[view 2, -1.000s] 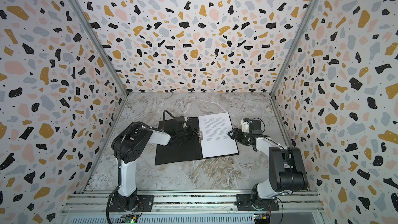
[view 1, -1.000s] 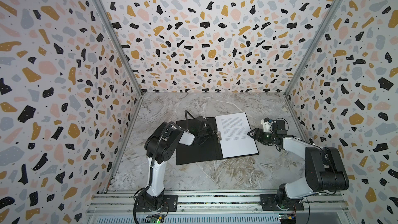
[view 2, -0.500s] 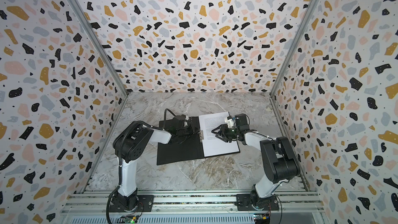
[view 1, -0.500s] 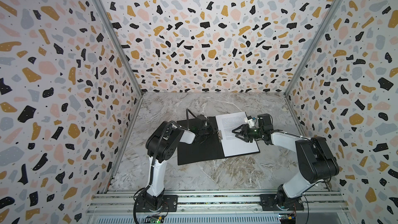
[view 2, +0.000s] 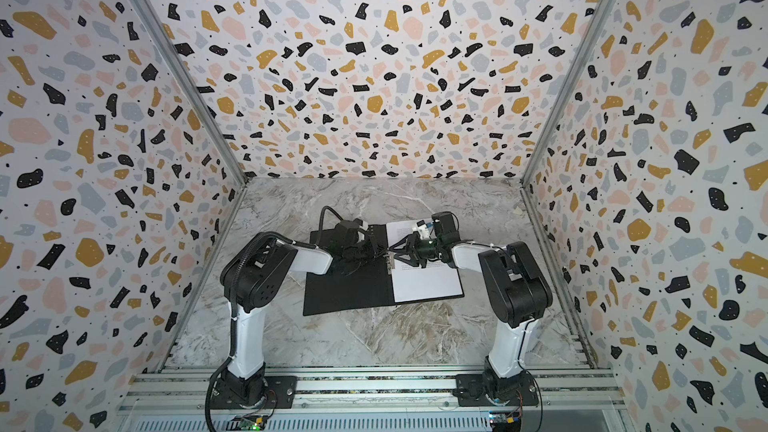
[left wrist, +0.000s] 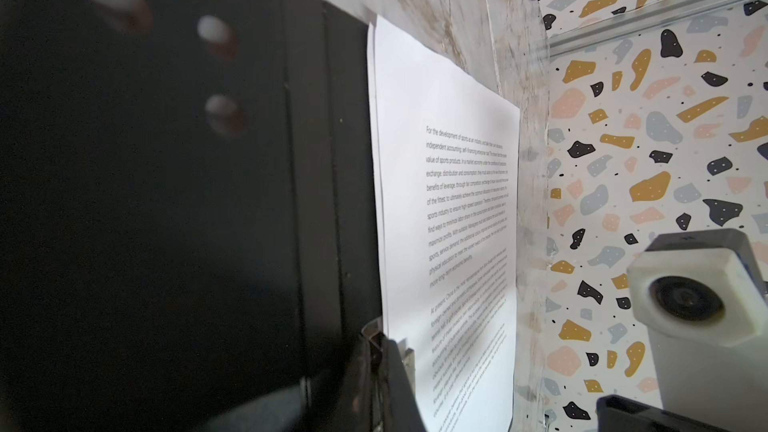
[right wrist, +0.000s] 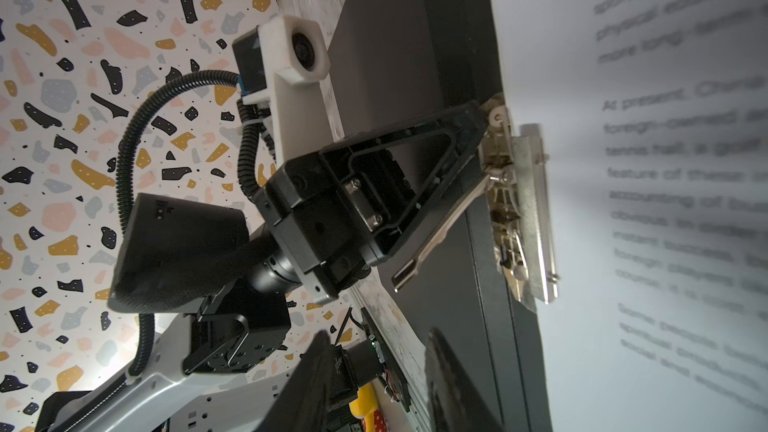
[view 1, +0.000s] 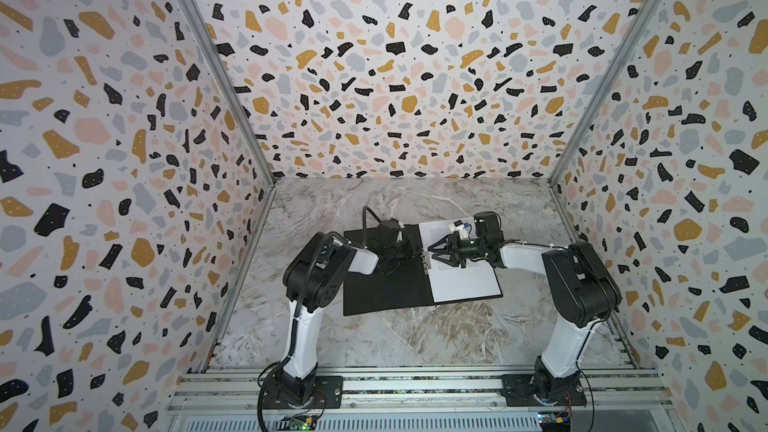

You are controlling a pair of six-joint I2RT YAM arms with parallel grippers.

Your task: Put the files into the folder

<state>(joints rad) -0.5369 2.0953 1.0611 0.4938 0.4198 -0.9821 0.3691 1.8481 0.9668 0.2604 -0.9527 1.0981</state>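
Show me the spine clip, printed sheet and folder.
spine clip (right wrist: 530, 209), right wrist view, ridged metal plate.
printed sheet (left wrist: 453, 209), left wrist view, text block.
folder (view 1: 382, 288), in a top view, bare black cover.

Black folder (view 1: 382, 284), white text-printed sheet (view 1: 465, 284), grey marbled table (view 1: 374, 334), terrazzo walls (view 1: 395, 76), seemingly silver clip (right wrist: 528, 201)

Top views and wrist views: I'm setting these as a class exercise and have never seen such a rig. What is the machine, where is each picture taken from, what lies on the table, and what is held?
Two robot arms stand at a marble table. Both top views look down from above; each wrist view comes from a camera on one arm. An open folder, black inside, lies flat with white sheets on its right-hand half. The left end effector is shut at the folder's metal clip; the right end effector is open above the sheets, holding nothing.
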